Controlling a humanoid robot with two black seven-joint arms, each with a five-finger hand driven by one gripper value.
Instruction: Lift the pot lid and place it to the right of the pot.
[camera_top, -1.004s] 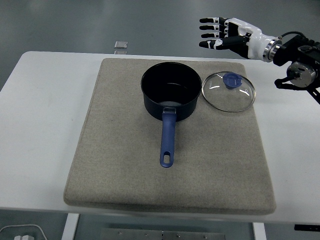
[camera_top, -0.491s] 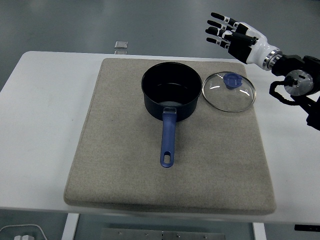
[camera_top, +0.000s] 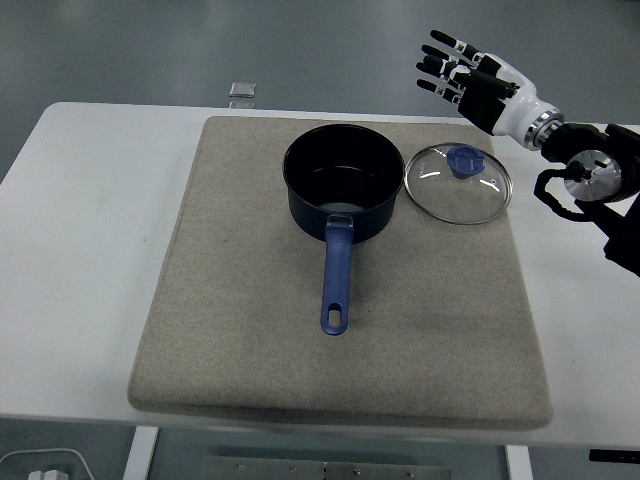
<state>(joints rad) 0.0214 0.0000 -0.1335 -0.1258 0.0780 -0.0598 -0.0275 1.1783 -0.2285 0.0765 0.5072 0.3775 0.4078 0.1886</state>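
A dark blue pot (camera_top: 342, 190) stands uncovered on the grey mat (camera_top: 240, 330), its blue handle (camera_top: 336, 283) pointing toward the near edge. The glass lid (camera_top: 457, 184) with a blue knob (camera_top: 462, 161) lies flat on the mat just right of the pot, close beside its rim. My right hand (camera_top: 462, 76) hovers above and behind the lid, beyond the table's far edge, fingers spread and holding nothing. The left arm does not show.
The mat covers most of the white table (camera_top: 80, 250). A small clear object (camera_top: 240, 93) lies at the table's far edge, left of the pot. My right forearm (camera_top: 590, 175) hangs over the table's right side.
My right hand has drawn back to the right and turned its fingers upward. The forearm has dropped lower at the right edge. Pot and lid have not moved.
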